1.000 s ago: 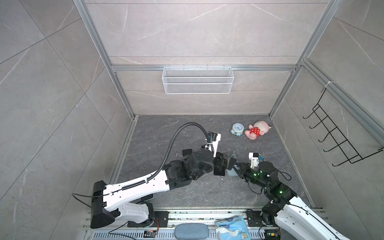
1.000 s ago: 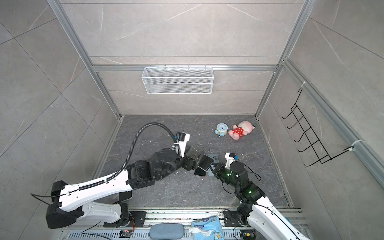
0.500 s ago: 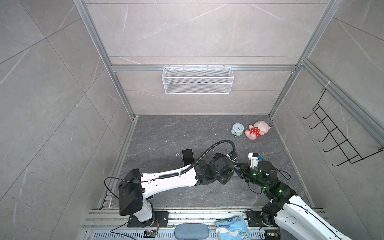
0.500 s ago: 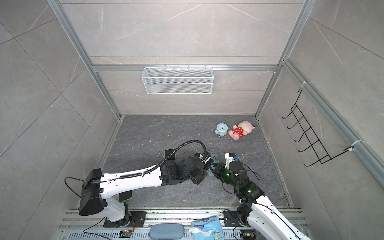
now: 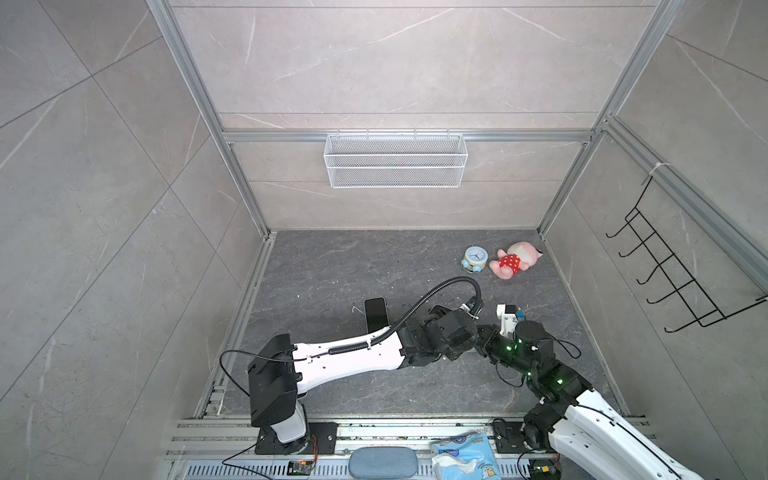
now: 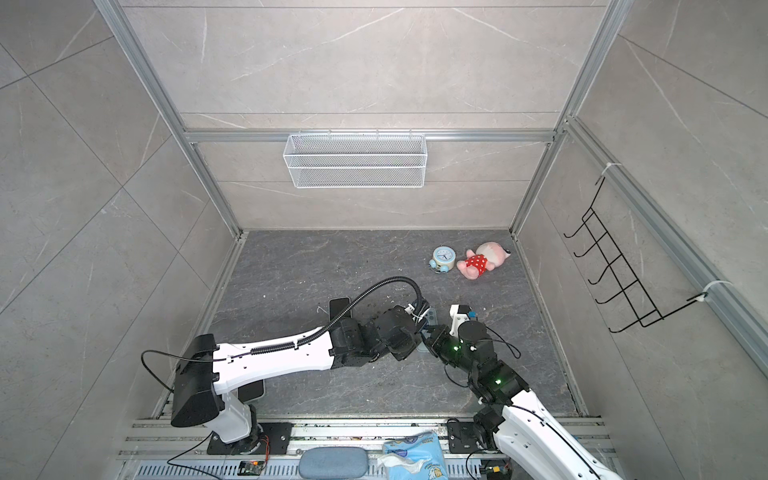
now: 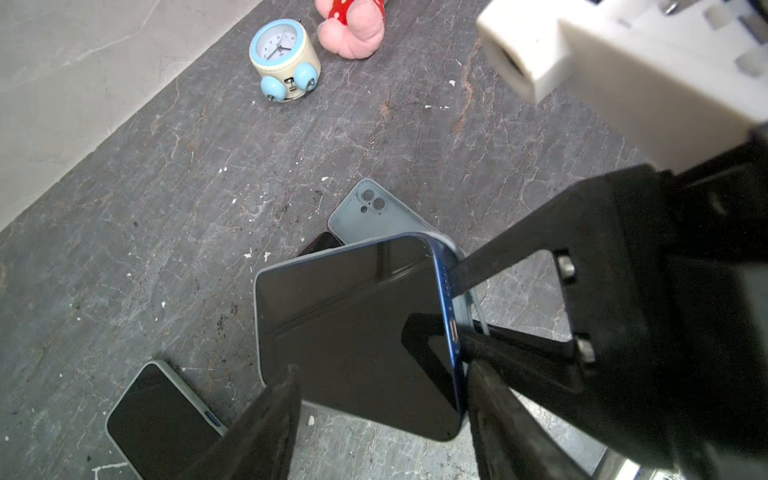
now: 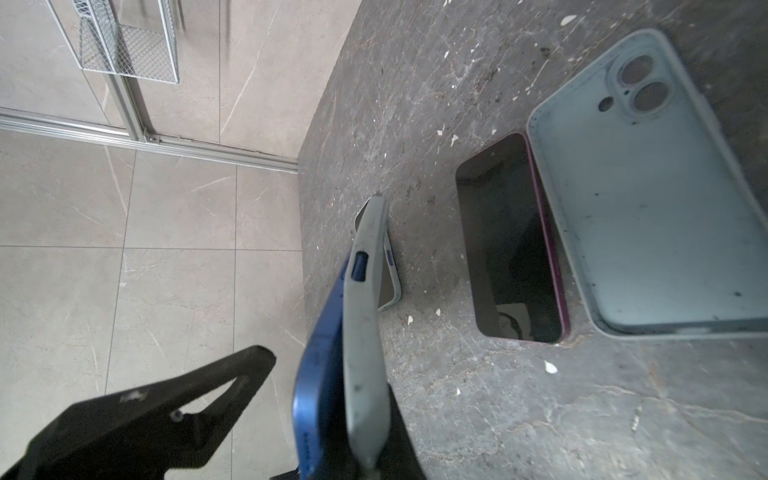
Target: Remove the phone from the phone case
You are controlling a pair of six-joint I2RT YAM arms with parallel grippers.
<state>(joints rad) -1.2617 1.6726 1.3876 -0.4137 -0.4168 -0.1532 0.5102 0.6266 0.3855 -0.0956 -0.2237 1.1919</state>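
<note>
One blue phone (image 7: 357, 332) partly out of grey case (image 8: 368, 324)

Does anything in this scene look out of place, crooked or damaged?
Yes. The blue phone sits askew in its grey case: one end has lifted out of the case, while the other end is tucked inside. Also, small white specks lie scattered over the dark floor, like crumbs or chips. I see no clear damage.
</note>
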